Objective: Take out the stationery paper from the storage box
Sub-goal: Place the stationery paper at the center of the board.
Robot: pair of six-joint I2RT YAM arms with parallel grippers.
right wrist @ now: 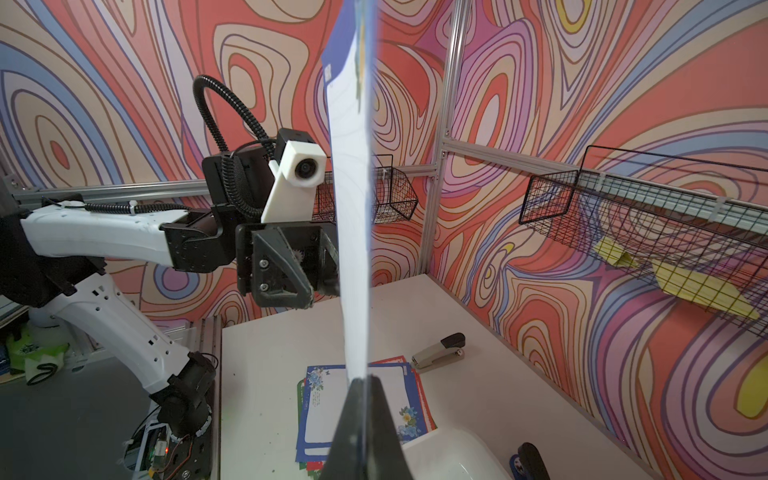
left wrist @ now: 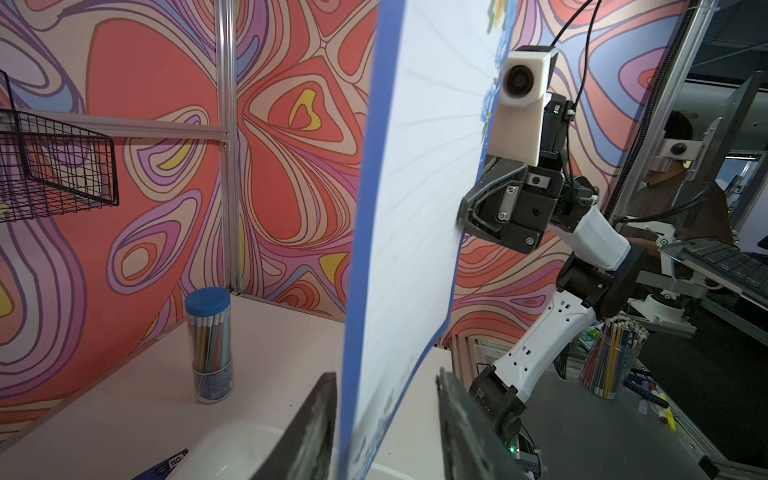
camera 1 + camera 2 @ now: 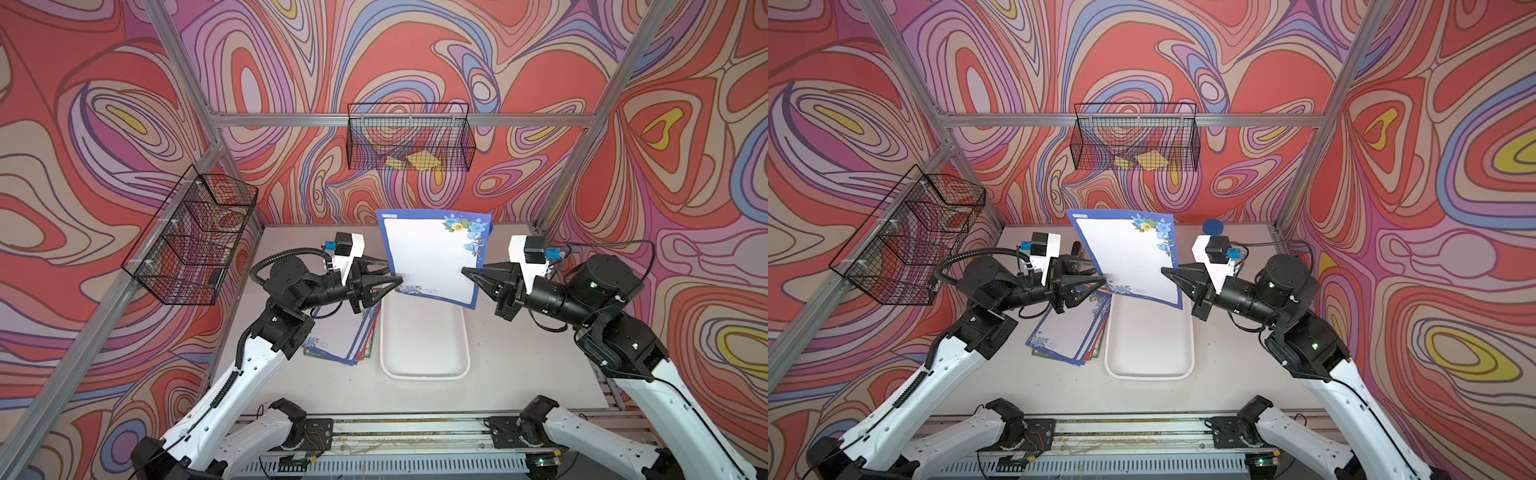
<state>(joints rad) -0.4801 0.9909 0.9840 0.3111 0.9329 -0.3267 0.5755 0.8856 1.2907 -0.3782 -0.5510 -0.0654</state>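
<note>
Stationery sheet is held upright, frame centre.
Pinched by right gripper; left gripper, apparently agape, should be shut before release.

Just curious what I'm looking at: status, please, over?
Right gripper shut on blue sheet, held above the box. Left gripper open, jaws straddling its other edge. Box looks empty; pile lies beside it. Nothing in the way.

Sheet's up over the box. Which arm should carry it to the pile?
Left, likely: the pile lies below the left hand, whose open jaws straddle the sheet. The right hand pinches the opposite edge.
</note>
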